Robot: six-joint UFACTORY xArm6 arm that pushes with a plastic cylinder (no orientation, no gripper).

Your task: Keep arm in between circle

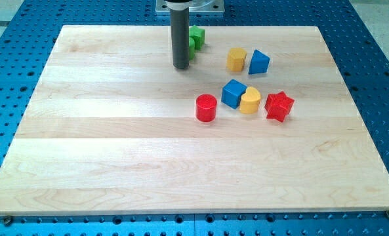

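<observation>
My tip (181,67) rests on the wooden board (115,144) near the view's top, just left of a green block (195,37) that the rod partly hides. A red cylinder (206,107) stands below and right of the tip. Right of it sit a blue cube (233,93), a yellow heart (250,101) touching the cube, and a red star (279,106). Above these are a yellow block (236,59) and a blue block (259,62), side by side. The tip touches none of the blocks except perhaps the green one.
The board lies on a blue perforated table (371,59). The arm's mount (189,6) shows at the view's top edge, above the rod.
</observation>
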